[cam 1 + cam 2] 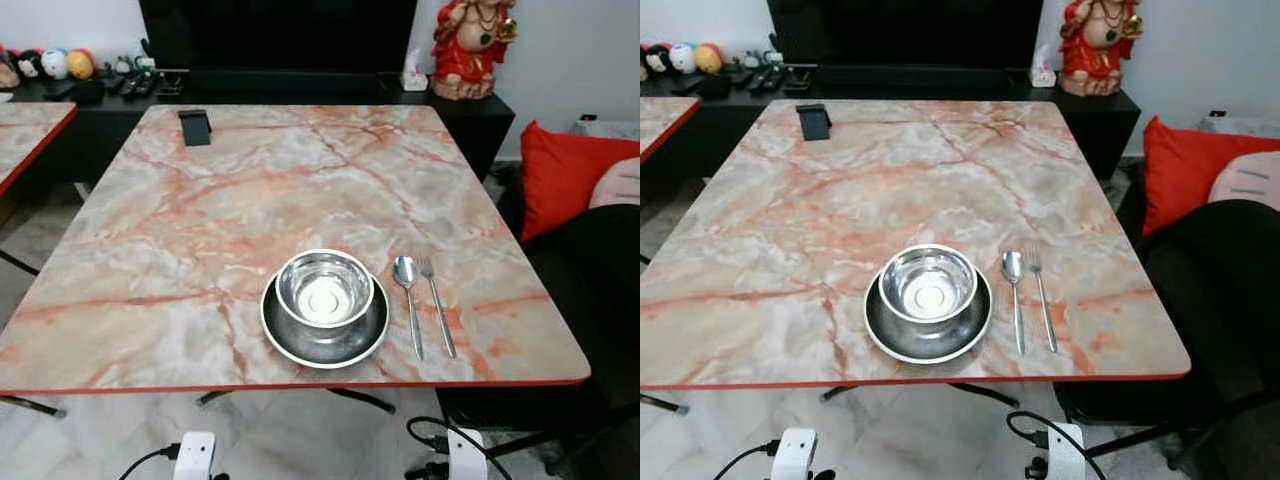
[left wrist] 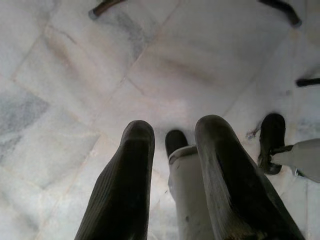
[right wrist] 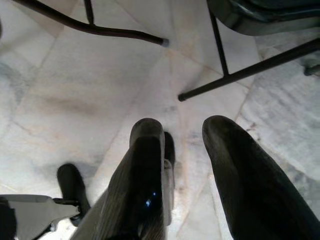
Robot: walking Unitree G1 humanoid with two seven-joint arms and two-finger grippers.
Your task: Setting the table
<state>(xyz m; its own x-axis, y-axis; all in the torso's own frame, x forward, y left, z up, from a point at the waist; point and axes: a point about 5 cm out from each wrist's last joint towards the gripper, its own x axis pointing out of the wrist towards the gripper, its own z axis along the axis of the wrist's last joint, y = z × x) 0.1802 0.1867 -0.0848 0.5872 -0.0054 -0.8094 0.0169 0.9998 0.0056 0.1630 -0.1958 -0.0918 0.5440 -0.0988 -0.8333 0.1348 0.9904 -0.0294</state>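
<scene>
Overhead, bowl sits on table; left gripper hangs below.

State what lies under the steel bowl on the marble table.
The steel bowl sits on a round steel plate, whose rim shows all around it. The plate's centre is covered by the bowl, so it cannot be seen.

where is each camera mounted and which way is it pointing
Left eye view: head camera, looking forward and down at the marble table with a steel bowl on a plate, spoon and fork; both wrists at the bottom edge.
Right eye view: same head, same scene, shifted.
Left wrist view: looks along the left tool, open, down at the tiled floor.
Right wrist view: looks along the right tool, open, at floor and chair legs.
Both wrist views share floor and the robot's feet.
</scene>
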